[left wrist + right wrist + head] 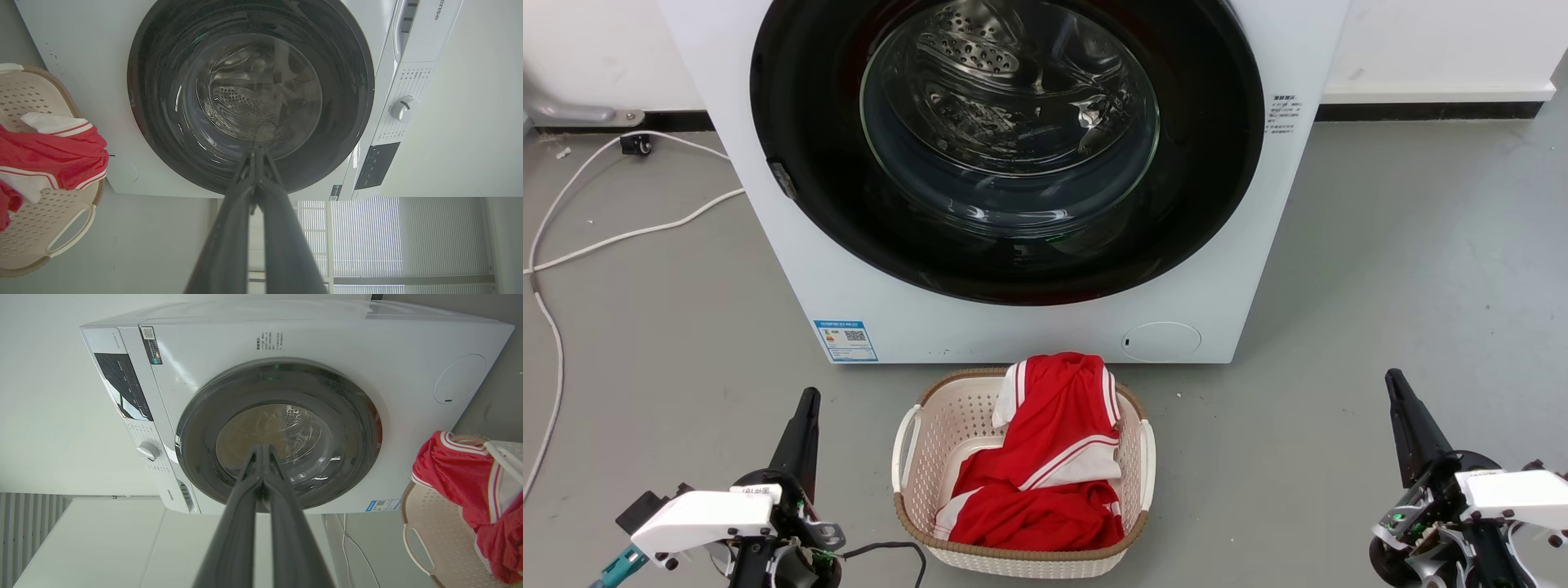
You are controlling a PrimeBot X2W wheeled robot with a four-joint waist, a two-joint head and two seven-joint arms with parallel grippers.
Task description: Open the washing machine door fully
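From the head view, the left pincer (pixel 809 398) and the right pincer (pixel 1393 377) sit low at either side, each pressed into a single dark spike with nothing between its fingers. Ahead of both, and well apart from them, the door (pixel 1009 139) lies flat against the white washing machine (pixel 768 245). It is shut, so the opening seems not yet begun. A small grey fitting (pixel 783 180) sits on the door's rim on the left pincer's side, possibly the catch, though I cannot tell. Between the two pincers and nearer than the door stands a basket (pixel 905 445) with a red and white garment (pixel 1045 457) heaped in it, likely waiting for the drum. A white cable (pixel 613 237) trails beyond the left pincer.

In the left wrist view the pincer's tips (pixel 255 152) meet, holding nothing and aimed at the door's glass, which lies well ahead of them. The basket is off to one side of the fingers and the control knob (pixel 404 108) to the other.

In the right wrist view the fingers close to a narrow point (pixel 261 448) and are empty too. The door sits straight ahead and out of reach — flush with its surround. The basket and garment lie off to one side. Both arms look parked clear of the door's swing; either would have to open its fingers and reach the rim to pull.
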